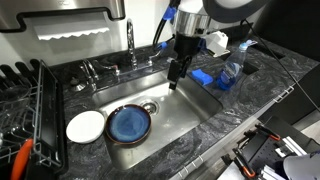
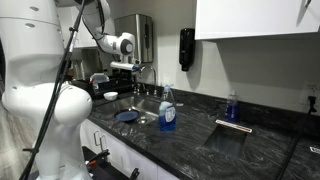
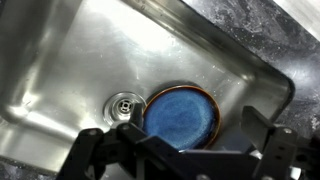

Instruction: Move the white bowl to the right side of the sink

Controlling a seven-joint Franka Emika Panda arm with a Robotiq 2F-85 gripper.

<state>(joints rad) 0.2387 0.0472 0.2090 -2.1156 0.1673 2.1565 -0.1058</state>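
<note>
The white bowl [image 1: 85, 126] was seen at the lower left of an exterior view, lying on the counter by the left end of the sink [image 1: 195, 105], just beside the blue plate [image 1: 129, 124]. Whether the two rims touched could not be told. The hand [image 1: 177, 80] was seen at the upper centre of that frame, above the right half of the basin and well apart from the bowl. In the wrist view its fingers [image 3: 92, 150] were spread wide with nothing between them. The plate and the drain [image 3: 122, 103] were shown beneath; the bowl was mostly hidden there.

The bowl was judged to be stiff, light and smooth-glazed, so it could be expected to slip in a loose grip and to chip if knocked against the steel. A hold on the rim was judged best, with one finger inside and one outside, taken on the side away from the plate. Since the plate lay between the bowl and the right end, a clear lift over it was judged necessary.
</note>
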